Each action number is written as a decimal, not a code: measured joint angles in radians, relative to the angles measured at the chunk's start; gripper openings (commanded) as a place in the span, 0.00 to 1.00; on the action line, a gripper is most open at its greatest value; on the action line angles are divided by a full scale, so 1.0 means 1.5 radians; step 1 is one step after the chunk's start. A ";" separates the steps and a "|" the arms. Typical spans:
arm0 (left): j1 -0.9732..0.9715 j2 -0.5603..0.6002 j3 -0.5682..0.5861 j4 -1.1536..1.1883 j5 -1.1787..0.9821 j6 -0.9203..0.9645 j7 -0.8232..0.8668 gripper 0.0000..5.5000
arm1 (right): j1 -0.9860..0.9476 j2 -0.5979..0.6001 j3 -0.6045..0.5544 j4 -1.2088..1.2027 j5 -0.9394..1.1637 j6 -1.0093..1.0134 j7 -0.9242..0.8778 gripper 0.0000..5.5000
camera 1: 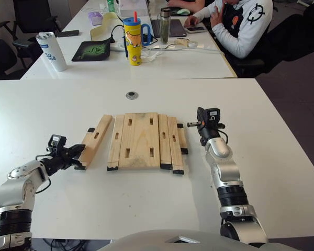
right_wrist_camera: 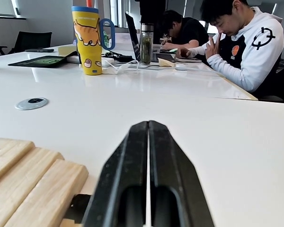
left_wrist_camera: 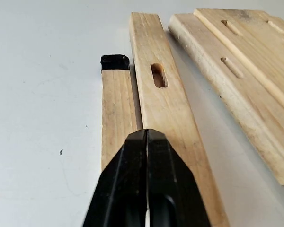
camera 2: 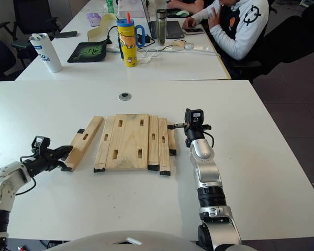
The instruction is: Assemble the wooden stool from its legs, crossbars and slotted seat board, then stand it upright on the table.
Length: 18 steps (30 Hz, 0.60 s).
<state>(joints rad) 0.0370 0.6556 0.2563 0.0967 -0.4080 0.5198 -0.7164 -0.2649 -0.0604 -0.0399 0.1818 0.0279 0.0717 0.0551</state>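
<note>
The slotted seat board [camera 1: 138, 140] lies flat mid-table with leg and crossbar pieces on both sides. To its left lie a slotted leg [camera 1: 98, 135] and a thin black-tipped bar [left_wrist_camera: 116, 111]. More bars [camera 1: 175, 144] lie against its right side. My left gripper [camera 1: 79, 152] is shut and holds nothing, its tip [left_wrist_camera: 146, 133] over the seam between the thin bar and the slotted leg [left_wrist_camera: 163, 101]. My right gripper [camera 1: 190, 125] is shut and holds nothing. It hovers at the far end of the right-hand bars [right_wrist_camera: 35, 187].
A round cable grommet [camera 1: 131, 95] sits in the table beyond the boards. On the far table stand a yellow cup [camera 1: 132, 41], a white bottle [camera 1: 51, 50] and a dark tumbler [camera 1: 165, 24]. Bare tabletop lies in front of the boards and to the right.
</note>
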 measured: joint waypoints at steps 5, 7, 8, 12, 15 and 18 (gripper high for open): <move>0.019 -0.003 -0.008 -0.019 0.013 -0.001 0.010 0.01 | 0.001 0.001 0.000 -0.011 0.000 0.001 0.000 0.00; 0.028 -0.008 -0.017 -0.037 0.013 0.004 0.011 0.01 | 0.002 0.001 0.001 -0.013 0.000 0.003 0.001 0.00; 0.031 -0.012 -0.021 -0.048 0.013 0.008 0.012 0.01 | 0.002 0.001 0.001 -0.013 0.000 0.004 0.001 0.00; 0.035 -0.027 -0.031 -0.101 0.004 0.028 0.018 0.01 | 0.005 0.001 0.003 -0.013 0.000 0.006 0.002 0.00; 0.040 -0.033 -0.033 -0.143 -0.010 0.043 0.019 0.01 | 0.005 0.001 0.003 -0.013 0.000 0.009 0.003 0.00; 0.036 -0.035 -0.030 -0.135 -0.001 0.045 0.046 0.01 | 0.005 0.000 0.003 -0.013 0.000 0.010 0.004 0.00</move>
<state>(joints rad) 0.0909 0.6026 0.2108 -0.1064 -0.4099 0.5880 -0.6478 -0.2579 -0.0598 -0.0359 0.1617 0.0282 0.0874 0.0616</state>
